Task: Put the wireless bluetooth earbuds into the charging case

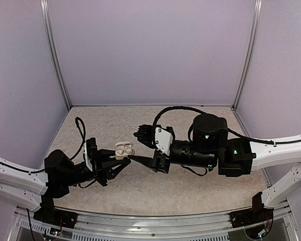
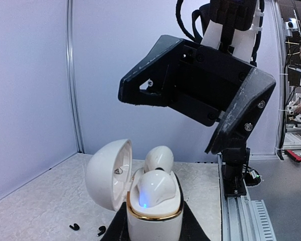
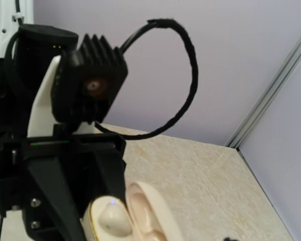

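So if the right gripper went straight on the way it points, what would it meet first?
Probably the open charging case, held by the left gripper, just ahead of the right gripper. Depth is unclear; it might pass above.

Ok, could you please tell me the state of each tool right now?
Left tool: closed on the open white charging case.
Right tool: open, holding nothing.
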Available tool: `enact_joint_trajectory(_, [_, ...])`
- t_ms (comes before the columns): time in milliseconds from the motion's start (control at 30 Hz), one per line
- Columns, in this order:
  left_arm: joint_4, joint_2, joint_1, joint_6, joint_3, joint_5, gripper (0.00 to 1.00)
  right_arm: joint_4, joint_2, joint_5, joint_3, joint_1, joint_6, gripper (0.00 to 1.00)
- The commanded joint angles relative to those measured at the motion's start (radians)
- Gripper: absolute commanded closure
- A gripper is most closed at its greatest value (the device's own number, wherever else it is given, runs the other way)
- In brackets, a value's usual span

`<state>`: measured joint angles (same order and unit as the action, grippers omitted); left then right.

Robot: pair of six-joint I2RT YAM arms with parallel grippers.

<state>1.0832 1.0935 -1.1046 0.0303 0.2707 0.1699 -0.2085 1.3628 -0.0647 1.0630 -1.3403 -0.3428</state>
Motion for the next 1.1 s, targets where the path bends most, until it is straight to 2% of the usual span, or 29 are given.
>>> enact_joint_trajectory(0, [0.018, 0.003, 0.005, 0.010, 0.033, 0.011, 0.90, -0.003, -0.016, -0.015, 0.002, 0.012, 0.011, 0.38])
enact_joint_trajectory(800, [0.017, 0.009, 0.005, 0.009, 0.039, 0.028, 0.90, 0.039, 0.060, -0.079, 0.052, 0.028, 0.036, 0.39])
enact_joint_trajectory(1067, [0.017, 0.008, 0.006, 0.011, 0.041, 0.024, 0.90, 0.038, 0.046, -0.022, 0.048, 0.029, 0.028, 0.39])
